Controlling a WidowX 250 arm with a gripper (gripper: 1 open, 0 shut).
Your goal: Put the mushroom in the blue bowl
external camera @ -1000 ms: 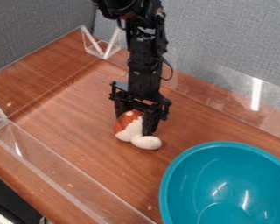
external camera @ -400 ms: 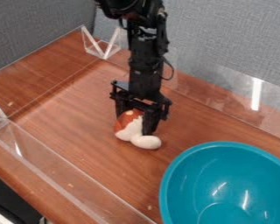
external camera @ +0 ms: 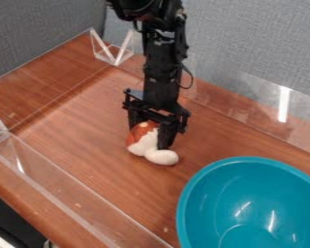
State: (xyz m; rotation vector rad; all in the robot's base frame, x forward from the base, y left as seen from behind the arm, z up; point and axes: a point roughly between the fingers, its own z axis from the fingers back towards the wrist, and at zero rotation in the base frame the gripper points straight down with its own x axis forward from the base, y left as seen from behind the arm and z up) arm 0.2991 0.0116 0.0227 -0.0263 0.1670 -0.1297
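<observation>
Fingers: black gripper [external camera: 152, 118], pointing down, one finger each side of the mushroom's cap end; whether they press on it or only straddle it, cannot tell.
Mushroom: lying on its side on the wooden table [external camera: 80, 136], orange-red cap [external camera: 139, 134] between the fingers, pale stem [external camera: 161, 156] sticking out below them, toward the camera and the bowl.
Reason for placement: the cap is probably the chosen grip site, being broad enough to catch; the stem stays free of the fingers.
Arm: black, upright above the mushroom, reaching in from the top of the view; this likely suits a grasp from overhead and a straight lift.
Blue bowl: at the lower right, open side up, apart from the mushroom; nothing seen in the visible part of its inside.
Step, judged: grasping; next, secure the cap, lift over the rim, release.
Risk, judged: the rounded cap may roll or slip out.
</observation>
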